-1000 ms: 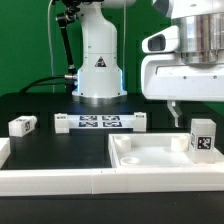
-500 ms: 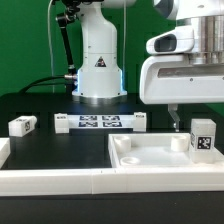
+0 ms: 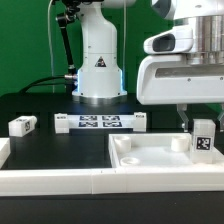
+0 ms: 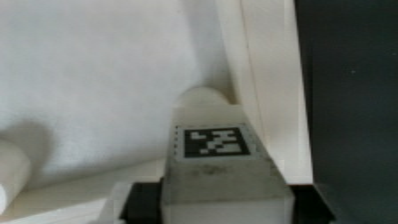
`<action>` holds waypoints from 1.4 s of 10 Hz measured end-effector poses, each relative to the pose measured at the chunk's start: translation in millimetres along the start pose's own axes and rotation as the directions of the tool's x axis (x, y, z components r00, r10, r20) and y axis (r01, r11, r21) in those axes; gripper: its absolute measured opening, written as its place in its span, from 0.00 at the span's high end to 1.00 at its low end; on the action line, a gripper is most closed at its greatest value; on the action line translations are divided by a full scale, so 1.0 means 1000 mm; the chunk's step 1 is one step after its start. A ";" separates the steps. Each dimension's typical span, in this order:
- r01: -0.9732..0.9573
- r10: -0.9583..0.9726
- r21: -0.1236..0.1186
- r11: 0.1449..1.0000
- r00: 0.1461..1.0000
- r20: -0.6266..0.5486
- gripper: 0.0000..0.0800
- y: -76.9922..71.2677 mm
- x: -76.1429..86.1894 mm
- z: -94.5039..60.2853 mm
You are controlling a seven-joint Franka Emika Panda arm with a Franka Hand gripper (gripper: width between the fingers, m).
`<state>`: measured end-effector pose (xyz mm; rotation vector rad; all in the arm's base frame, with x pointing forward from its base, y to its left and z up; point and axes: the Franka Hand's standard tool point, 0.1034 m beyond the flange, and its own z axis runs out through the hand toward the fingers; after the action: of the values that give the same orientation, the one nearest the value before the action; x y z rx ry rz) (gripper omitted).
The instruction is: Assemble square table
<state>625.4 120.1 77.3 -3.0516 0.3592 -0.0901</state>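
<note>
The white tabletop lies rim-up at the exterior view's right and fills the wrist view. One white tagged leg stands upright in its near right corner, seen close up in the wrist view. My gripper hangs over this leg, with its jaws closed on it and down either side of the leg's top. In the wrist view the dark pads sit close against the leg's two sides. Another leg lies loose at the left. A rounded white part sits beside the held-over leg.
The marker board lies in front of the robot base. The long white L-shaped border wall runs along the front. A black table surface shows beyond the tabletop's edge.
My gripper has turned in place and closed its jaws on the upright leg's top. The leg and tabletop have not moved.
</note>
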 end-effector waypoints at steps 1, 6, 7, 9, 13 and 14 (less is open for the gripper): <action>-0.019 0.019 0.000 1.000 1.000 0.000 0.64 0.000 0.000 0.000; -0.360 0.360 -0.002 0.933 0.933 -0.016 0.63 0.012 0.001 -0.001; -0.417 0.417 -0.006 0.909 0.909 -0.021 0.63 0.016 0.002 -0.001; -0.500 0.500 -0.017 0.866 0.866 -0.026 0.62 0.024 0.003 -0.001; -0.446 0.445 -0.036 0.894 0.895 -0.018 0.30 0.024 0.001 -0.003; -0.378 0.378 -0.051 0.925 0.926 -0.011 0.30 0.021 -0.002 -0.005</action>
<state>618.1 99.5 80.9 -2.9656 0.9547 -0.0613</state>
